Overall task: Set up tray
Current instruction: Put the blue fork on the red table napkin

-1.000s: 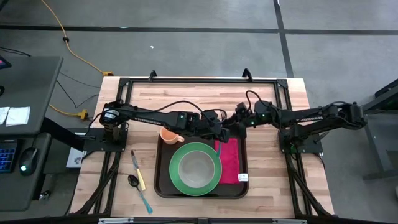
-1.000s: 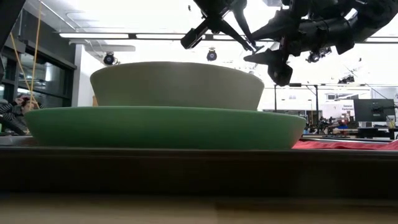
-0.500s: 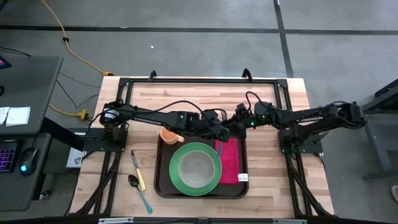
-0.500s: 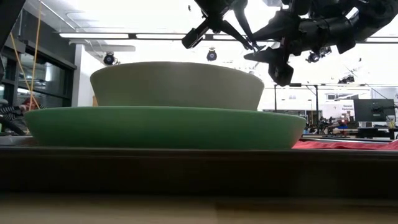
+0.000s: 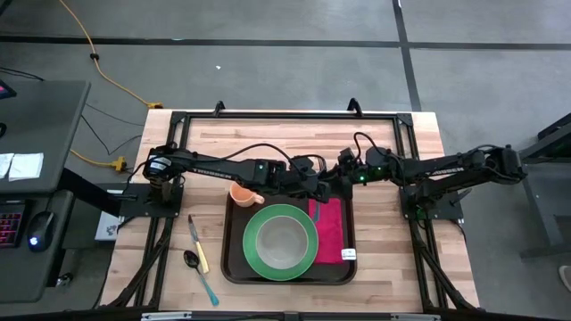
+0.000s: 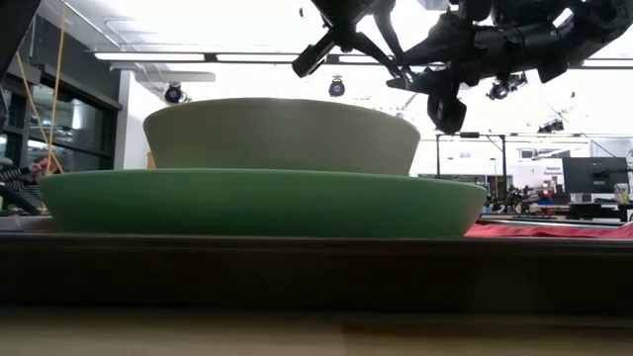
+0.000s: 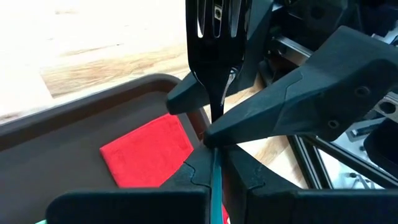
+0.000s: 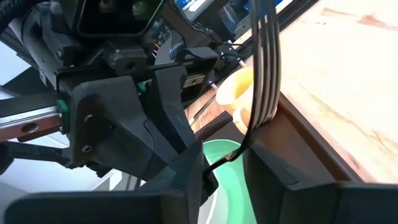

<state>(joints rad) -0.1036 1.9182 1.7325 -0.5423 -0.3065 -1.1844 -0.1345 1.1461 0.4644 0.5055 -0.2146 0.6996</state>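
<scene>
The dark brown tray [image 5: 234, 267] lies mid-table. It carries a green plate [image 5: 253, 245] with a pale bowl [image 5: 282, 241], a red napkin [image 5: 332, 234] and an orange cup [image 5: 241, 193]. Both grippers meet above the tray's far right corner. My left gripper [image 5: 321, 187] [image 7: 214, 171] is shut on a fork [image 7: 211, 50] [image 8: 264, 50] that has a teal handle. My right gripper [image 5: 334, 183] [image 8: 233, 165] faces it from the right and is closing on the same fork. In the low view both hang high above the bowl [image 6: 282, 133]. My left gripper pinches the fork's teal handle [image 7: 215, 186] between its two fingers. The fork lies along the fingers, tines pointing away, lifted clear above the tray. My right gripper comes from the table's right, with one finger [image 7: 186, 94] on each side of the fork's dark neck [image 7: 214, 109], just below the tines. Its fingers lie across the fork.
A knife [image 5: 198, 245] and a spoon [image 5: 192, 259] lie on the wood left of the tray. A black frame [image 5: 285, 116] runs round the table's far part. Bare wood shows beyond the tray and to its right.
</scene>
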